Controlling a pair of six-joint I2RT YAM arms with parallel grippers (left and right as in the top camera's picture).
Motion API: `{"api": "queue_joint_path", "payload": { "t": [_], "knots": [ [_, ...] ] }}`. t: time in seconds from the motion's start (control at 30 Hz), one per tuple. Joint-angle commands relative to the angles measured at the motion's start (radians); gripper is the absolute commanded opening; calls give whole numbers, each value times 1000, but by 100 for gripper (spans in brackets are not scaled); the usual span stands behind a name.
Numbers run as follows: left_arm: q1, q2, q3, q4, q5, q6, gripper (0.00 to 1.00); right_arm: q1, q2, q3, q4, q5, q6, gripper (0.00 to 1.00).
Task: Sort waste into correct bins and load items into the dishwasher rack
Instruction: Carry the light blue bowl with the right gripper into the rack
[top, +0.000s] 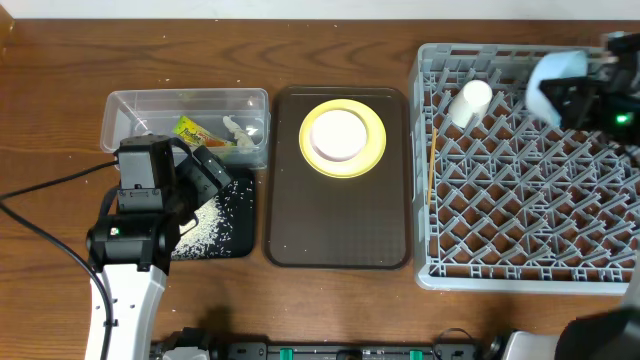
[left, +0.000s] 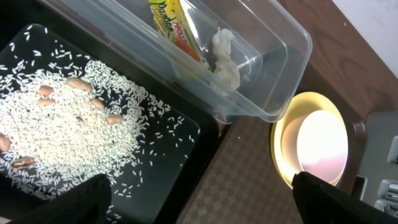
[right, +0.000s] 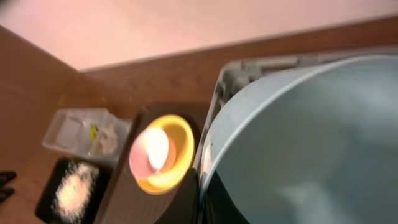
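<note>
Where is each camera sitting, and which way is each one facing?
Overhead: fixed above the table, looking straight down; shows the left end effector by the black tray and the right end effector holding the light blue bowl over the grey rack.
Left wrist: on the left arm, looking down at the tray and clear tub; its fingertips show, spread wide.
Right wrist: above the rack, facing the tub; the held bowl fills most.
Shared: all three see the yellow plate.
</note>
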Motion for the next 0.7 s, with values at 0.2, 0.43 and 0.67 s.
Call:
{"api": "queue_joint_path", "payload": {
  "t": [0.2, 0.43, 0.67],
  "knots": [
    [4, 3, 14, 0, -9, -1, 95, -105, 253, 8, 341, -589, -24, 1],
    [4, 3, 14, 0, -9, -1, 95, -111, 436, 8, 606, -641, 83, 1],
    [4, 3, 14, 1, -9, -1, 95, -132, 573, 8, 649, -641, 86, 1]
  ]
}}
